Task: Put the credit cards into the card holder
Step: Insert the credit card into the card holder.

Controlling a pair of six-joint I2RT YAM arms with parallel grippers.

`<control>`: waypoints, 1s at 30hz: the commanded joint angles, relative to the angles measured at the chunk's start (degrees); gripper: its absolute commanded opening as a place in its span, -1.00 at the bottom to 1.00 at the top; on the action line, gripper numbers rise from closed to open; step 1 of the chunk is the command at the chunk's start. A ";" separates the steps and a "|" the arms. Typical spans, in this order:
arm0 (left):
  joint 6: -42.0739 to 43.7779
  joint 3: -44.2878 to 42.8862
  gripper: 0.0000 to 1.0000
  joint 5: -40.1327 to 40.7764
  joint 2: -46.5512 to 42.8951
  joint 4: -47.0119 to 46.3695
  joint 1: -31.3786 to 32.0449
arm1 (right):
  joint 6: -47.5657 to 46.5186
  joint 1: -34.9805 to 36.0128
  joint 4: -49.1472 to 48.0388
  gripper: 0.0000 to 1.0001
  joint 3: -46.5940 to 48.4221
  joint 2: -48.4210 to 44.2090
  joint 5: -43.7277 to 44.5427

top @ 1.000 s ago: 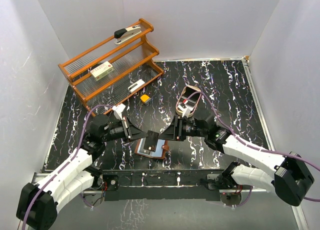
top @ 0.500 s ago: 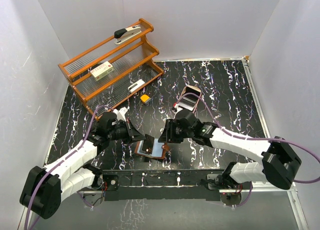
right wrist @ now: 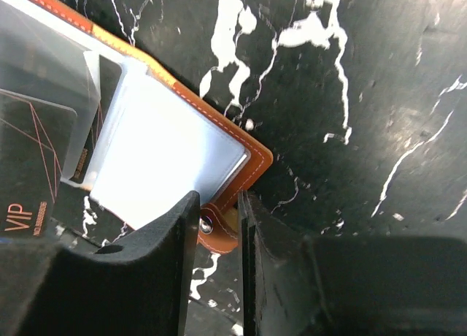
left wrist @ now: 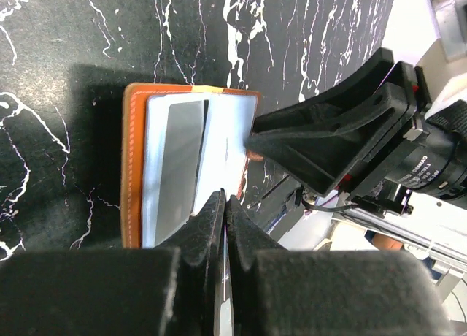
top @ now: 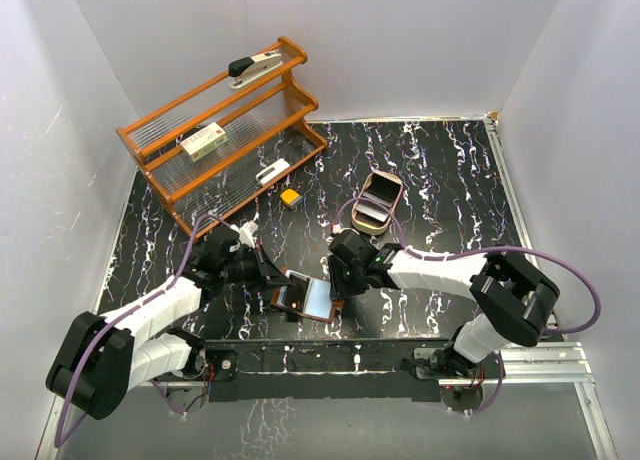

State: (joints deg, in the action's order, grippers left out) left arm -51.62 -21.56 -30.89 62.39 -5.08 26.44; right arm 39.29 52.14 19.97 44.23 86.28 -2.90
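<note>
- From above: the card holder (top: 305, 300) lies open on the black marbled worktop (top: 450, 180) between your arms. Your left pincer (top: 272, 276) is at its left edge and your right pincer (top: 338, 286) at its right, apparently to keep it spread flat. Pale credit cards (top: 368, 216) lie in the oval wooden tray (top: 397, 183), well apart behind.
- Left wrist: your left pincer (left wrist: 225, 202) is clenched over the holder's clear sleeves; whether it pinches a sleeve cannot be told. A grey card (left wrist: 182, 168) sits in a pocket.
- Right wrist: your right pincer (right wrist: 219, 204) stands narrowly parted astride the closing tab (right wrist: 215, 234), likely to anchor the cover; whether it grips the tab cannot be told. A black VIP card (right wrist: 29, 175) shows under a sleeve.
</note>
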 commanded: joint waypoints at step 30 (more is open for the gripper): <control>3.68 0.52 -1.00 -0.51 7.50 -6.72 0.02 | -10.46 0.15 -4.30 -0.51 0.84 2.55 3.85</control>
State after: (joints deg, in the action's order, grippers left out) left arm -48.58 -20.32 -32.21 70.30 -11.25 26.44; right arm 28.56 52.14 17.37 45.65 88.55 -0.38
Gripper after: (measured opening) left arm 0.007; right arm 0.247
